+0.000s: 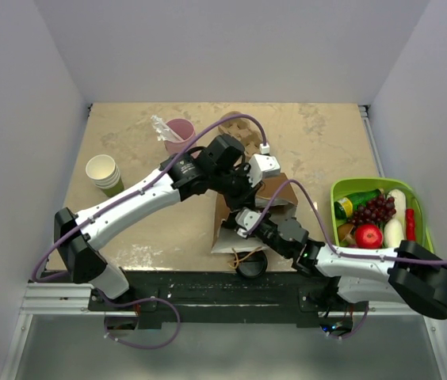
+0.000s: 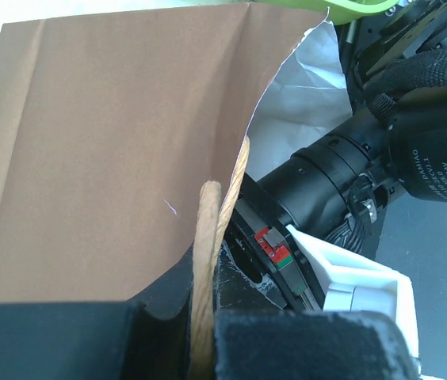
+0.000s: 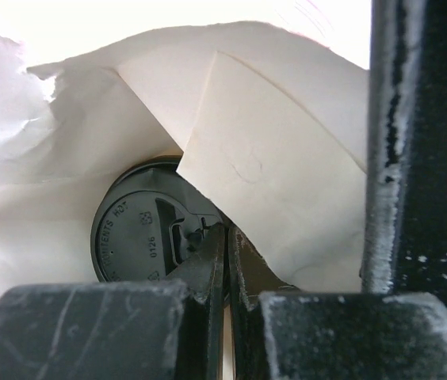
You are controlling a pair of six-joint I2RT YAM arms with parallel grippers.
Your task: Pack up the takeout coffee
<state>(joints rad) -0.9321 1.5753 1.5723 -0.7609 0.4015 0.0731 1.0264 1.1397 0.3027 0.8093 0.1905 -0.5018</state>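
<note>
– Takeout coffee (image 3: 132, 237): one is counted. Only its round black lid is seen, just beyond the tips of the right gripper (image 3: 226, 241), inside the paper bag (image 2: 112, 158).
– Noted. Other counts?
– One bag and two twine handles (image 2: 206, 253). One pink tumbler (image 1: 181, 133) beyond and left of the left gripper (image 2: 204, 313). One stack of paper cups (image 1: 105, 176) well to that gripper's left. One loose black lid (image 1: 250, 264) near the right gripper, on the arm-base side. One green basket (image 1: 341, 188) off to its right. Cups in the stack cannot be counted.
– What is hidden?
– The cup's sides are covered by white bag lining and a pale paper flap. From above, the coffee is masked by the bag and both wrists. Lid lettering is only partly readable. Basket contents are crowded: one red apple (image 1: 368, 235) and one bunch of dark grapes (image 1: 378, 210) are made out, the rest is left unnamed.
– Grippers?
– Left jaws are pressed together on one twine handle, with the brown bag panel just beside. Right jaws are pressed together too, with nothing seen pinched between them. Whether the lid is touched cannot be told.
</note>
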